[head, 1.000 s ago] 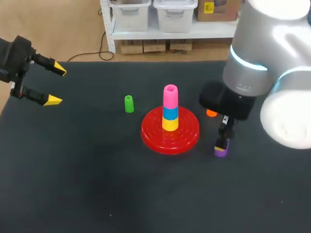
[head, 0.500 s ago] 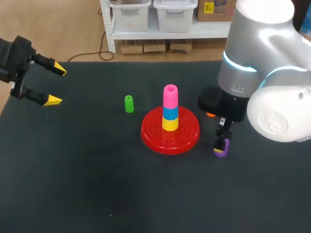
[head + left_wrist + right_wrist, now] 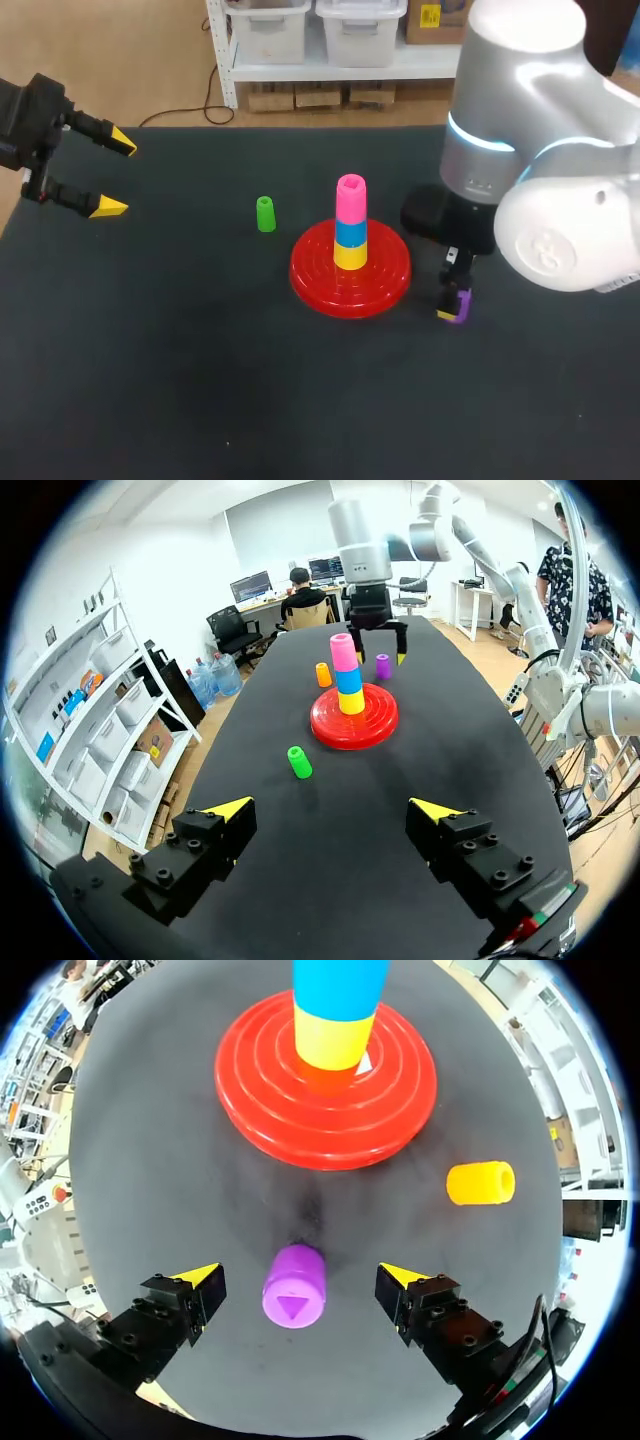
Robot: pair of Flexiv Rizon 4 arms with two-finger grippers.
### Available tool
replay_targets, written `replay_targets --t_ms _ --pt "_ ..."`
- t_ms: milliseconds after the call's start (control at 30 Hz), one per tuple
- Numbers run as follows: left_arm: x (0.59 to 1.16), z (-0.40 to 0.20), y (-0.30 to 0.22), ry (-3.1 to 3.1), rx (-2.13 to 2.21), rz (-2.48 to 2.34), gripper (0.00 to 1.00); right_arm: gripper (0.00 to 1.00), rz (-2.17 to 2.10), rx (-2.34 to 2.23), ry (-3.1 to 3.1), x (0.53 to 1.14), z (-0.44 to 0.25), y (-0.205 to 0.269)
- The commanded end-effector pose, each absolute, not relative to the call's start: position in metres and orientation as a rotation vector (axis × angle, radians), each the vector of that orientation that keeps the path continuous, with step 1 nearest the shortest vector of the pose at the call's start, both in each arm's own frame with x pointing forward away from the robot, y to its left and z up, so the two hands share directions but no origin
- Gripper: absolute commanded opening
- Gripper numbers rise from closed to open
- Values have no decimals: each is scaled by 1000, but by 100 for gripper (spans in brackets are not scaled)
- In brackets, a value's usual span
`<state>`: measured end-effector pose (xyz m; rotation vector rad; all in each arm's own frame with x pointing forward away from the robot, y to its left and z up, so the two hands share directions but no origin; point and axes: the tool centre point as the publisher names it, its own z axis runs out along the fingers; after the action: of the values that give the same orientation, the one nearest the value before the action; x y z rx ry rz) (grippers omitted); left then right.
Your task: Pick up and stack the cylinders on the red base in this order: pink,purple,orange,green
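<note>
1. Head view: the pink cylinder [image 3: 350, 198] is already on the red base [image 3: 385, 278], sitting on top of a blue cylinder [image 3: 350, 232] and a yellow cylinder [image 3: 350, 256], so step one looks done to me. The purple cylinder [image 3: 457, 307] stands on the desk [image 3: 200, 380] just beside the base, right under the right arm [image 3: 520, 190]. The green cylinder [image 3: 265, 214] is upright on the base's other side, apart from it. Can't spot the orange one from here. The left tool [image 3: 113, 175] sits way out by the desk's left edge, fingers spread wide, nothing in it.
2. Left wrist view: same story from across the desk. The orange cylinder [image 3: 322, 674] shows up on the desk beside the stack. The right tool [image 3: 380, 658] hangs over the purple one with a finger on either side.
3. Right wrist view: the right tool is wide open. The purple cylinder is upright between its fingers with a gap on both sides, so no grip yet. The orange cylinder is off past one finger, near the base. My read: one of four done, purple is up next, then orange, and green goes last.
</note>
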<state>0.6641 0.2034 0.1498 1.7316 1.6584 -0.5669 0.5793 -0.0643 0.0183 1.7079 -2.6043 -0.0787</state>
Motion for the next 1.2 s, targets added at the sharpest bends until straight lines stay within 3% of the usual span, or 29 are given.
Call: replay_targets --t_ms 33,367,433,500,1200 --pt "665 149 203 1657 1733 -567 100 100 -73 1698 -2609 579 17 -67" --pt "665 149 203 1657 1733 -567 100 100 -68 1684 -2605 578 13 -70" --pt "665 149 203 1657 1733 -567 100 41 -72 1682 -2607 577 12 -69" --pt "665 149 203 1657 1733 -567 100 0 -84 1676 -2608 576 12 -69" --pt "665 149 203 1657 1733 -567 100 0 -75 1702 -2600 578 22 -66"
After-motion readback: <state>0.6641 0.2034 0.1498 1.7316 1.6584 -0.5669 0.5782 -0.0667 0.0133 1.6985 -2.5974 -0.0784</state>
